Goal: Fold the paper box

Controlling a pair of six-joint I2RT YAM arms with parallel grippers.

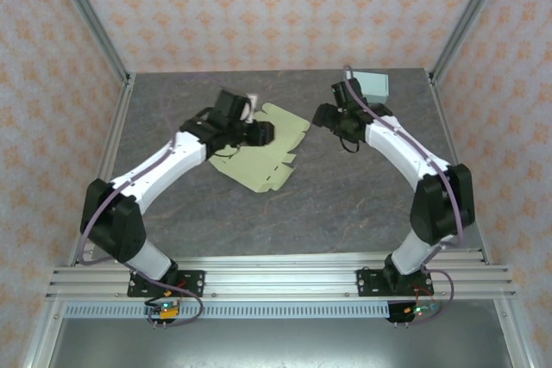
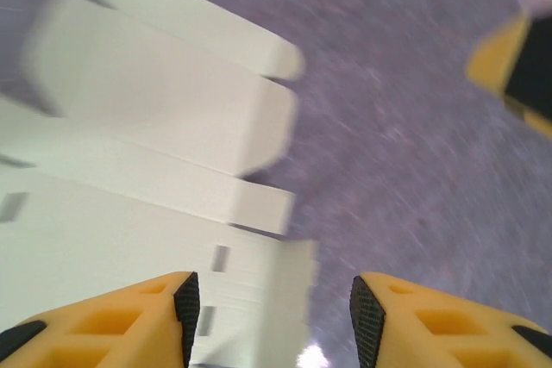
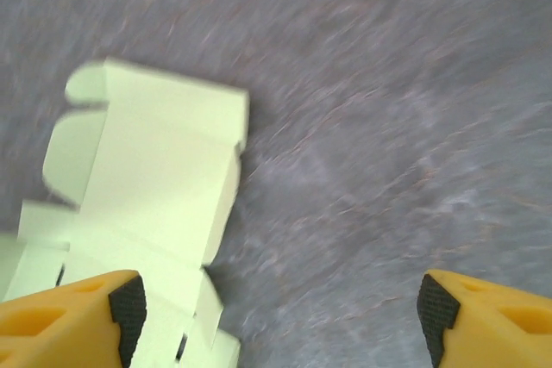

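The paper box is a flat pale green cut-out with flaps, lying unfolded on the grey table in the top view. My left gripper hovers over its upper middle. In the left wrist view, the left gripper is open, with the box's slotted right edge lying below the gap and nothing pinched. My right gripper sits just right of the box's far right flap. In the right wrist view, the right gripper is open wide over bare table, with the box beside its left finger.
A pale blue-grey box stands at the back right corner. A small white piece sits on top of the left gripper. Metal frame posts rise at both back corners. Bare table stretches in front of the paper box.
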